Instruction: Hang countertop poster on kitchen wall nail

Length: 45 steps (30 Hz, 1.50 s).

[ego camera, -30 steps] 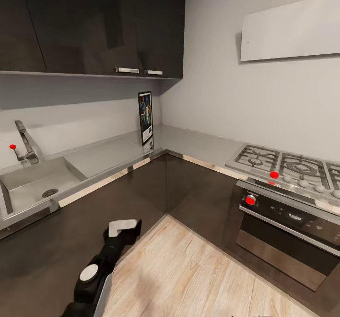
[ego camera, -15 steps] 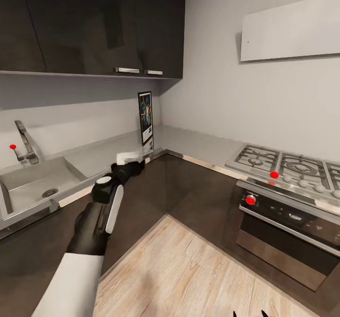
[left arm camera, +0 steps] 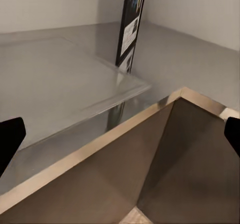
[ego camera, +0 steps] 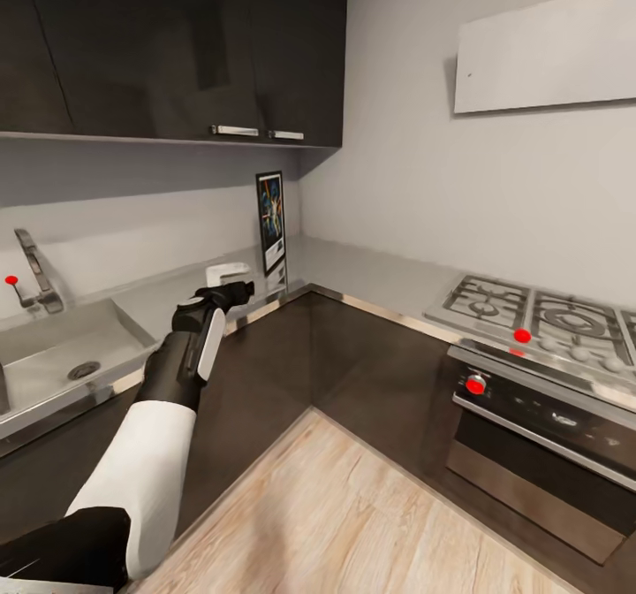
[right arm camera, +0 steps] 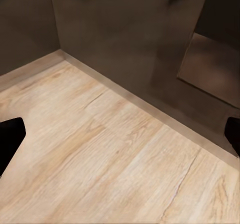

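Left wrist view: left claw (left arm camera: 120,134) spread, empty, facing upright poster (left arm camera: 131,24) on countertop (left arm camera: 60,79).

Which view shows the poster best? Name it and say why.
The head view: the poster stands upright and whole in the kitchen countertop corner, its black frame and print visible. The left wrist view catches it edge-on, top cut off, beyond the open left gripper. The right wrist view faces the wooden floor.
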Tool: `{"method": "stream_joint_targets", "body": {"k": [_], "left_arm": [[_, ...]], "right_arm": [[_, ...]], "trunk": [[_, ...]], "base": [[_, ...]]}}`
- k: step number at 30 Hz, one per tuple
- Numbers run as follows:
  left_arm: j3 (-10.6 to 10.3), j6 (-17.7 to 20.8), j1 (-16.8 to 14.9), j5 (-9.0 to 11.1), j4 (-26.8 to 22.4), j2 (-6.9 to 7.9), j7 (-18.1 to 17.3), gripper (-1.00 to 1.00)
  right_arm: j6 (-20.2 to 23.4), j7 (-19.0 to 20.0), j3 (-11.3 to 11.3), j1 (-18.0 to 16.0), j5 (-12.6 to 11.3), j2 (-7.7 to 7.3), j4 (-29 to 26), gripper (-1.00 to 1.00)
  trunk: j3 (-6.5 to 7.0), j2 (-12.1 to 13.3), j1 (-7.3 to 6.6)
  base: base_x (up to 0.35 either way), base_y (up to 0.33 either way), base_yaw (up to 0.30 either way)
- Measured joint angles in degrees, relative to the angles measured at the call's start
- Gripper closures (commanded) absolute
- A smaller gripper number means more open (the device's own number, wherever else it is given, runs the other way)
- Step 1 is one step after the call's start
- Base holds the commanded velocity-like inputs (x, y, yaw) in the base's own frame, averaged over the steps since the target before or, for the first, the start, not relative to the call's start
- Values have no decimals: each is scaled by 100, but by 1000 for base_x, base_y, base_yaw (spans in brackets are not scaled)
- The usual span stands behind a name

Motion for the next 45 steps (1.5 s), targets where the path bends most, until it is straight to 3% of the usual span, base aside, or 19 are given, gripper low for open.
{"method": "stream_joint_targets", "body": {"k": [27, 37, 40, 41, 45], "left_arm": [[5, 5, -1, 6, -199, 7, -212, -100], [-16, 10, -2, -9, -106, 1, -206, -100], [-33, 4, -306, -16, 410, -12, -200, -100], [-41, -46, -778, -15, 1114, -16, -187, -100], [-47, -362, -1444, -19, 2167, -13, -167, -100]], "right_arm": [[-1, 0, 32, 2, 5, 1, 235, -100], [-1, 0, 34, 2, 11, 1, 256, -100], [-1, 0, 38, 2, 11, 4, 265, -100], [0, 0, 35, 2, 11, 8, 273, -100], [0, 0, 37, 2, 12, 17, 276, -100]], "trunk": [[0, 0, 0], [0, 0, 3], [0, 1, 3], [1, 1, 3], [0, 0, 3]], "base": [[334, 0, 0], [85, 0, 0], [5, 0, 0], [2, 0, 0], [1, 0, 0]]}}
